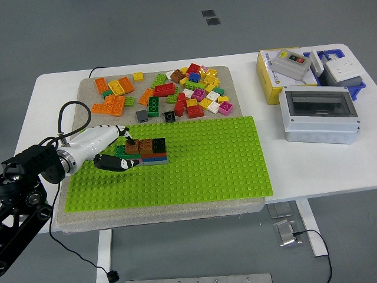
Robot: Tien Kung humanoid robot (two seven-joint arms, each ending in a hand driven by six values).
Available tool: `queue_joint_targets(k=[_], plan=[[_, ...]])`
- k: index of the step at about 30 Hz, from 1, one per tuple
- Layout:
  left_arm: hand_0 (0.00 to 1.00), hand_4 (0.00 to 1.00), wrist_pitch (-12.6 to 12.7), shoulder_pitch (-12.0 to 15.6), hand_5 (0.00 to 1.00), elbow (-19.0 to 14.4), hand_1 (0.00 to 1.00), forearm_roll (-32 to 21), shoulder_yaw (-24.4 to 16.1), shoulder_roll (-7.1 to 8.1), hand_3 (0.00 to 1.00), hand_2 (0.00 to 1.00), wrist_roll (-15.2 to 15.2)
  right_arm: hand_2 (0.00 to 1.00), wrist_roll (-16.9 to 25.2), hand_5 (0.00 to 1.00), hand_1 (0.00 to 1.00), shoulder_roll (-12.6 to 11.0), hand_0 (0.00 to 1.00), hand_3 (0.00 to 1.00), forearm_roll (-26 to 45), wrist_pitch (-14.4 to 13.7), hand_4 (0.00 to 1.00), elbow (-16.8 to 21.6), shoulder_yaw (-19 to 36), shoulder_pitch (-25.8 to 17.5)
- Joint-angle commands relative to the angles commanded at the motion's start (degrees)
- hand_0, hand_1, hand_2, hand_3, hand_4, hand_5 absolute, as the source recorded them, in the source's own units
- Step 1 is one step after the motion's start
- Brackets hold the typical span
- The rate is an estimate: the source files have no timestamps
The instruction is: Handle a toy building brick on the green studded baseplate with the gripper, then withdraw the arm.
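The left hand (115, 147) is reached in from the left edge and is placed at the left end of a short row of bricks (146, 150) that is pressed onto the green studded baseplate (200, 162). The dark thumb is seen low on the near side of the row and the white fingers (121, 131) are curved over the top of it, so a pinching position around the end brick is suggested; whether the brick is really squeezed or only touched cannot be told, because the contact is small and partly hidden. The row is built of brown and black bricks on top of flatter coloured ones, and it is probably held this way so that one piece can be pressed or pulled. The baseplate is laid on a grey mat (88, 88), likely against sliding. Loose bricks (188, 88) are spread behind it. Grey electrical boxes (321, 112) are kept well apart, on the right of the white table (53, 82). The right hand is not seen.
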Motion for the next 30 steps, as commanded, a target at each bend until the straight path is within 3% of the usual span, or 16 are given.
queue_joint_targets(k=[14, 30], plan=[[0.998, 0.788, 0.27, -0.49, 0.505, 1.84, 0.965, 0.5, 1.01, -1.53, 0.702, 0.938, -0.18, 0.664, 0.02, 0.998, 0.483, 0.15, 0.606, 0.832, 0.15, 0.11, 0.691, 0.0, -0.25, 0.11], [0.998, 0.788, 0.53, -0.86, 0.502, 2.04, 0.965, 0.93, 0.31, -1.29, 0.7, 0.937, -0.7, 0.665, 0.08, 0.998, 0.483, 0.07, 0.606, 0.832, 0.63, 0.07, 0.691, 0.0, -0.81, 0.16]])
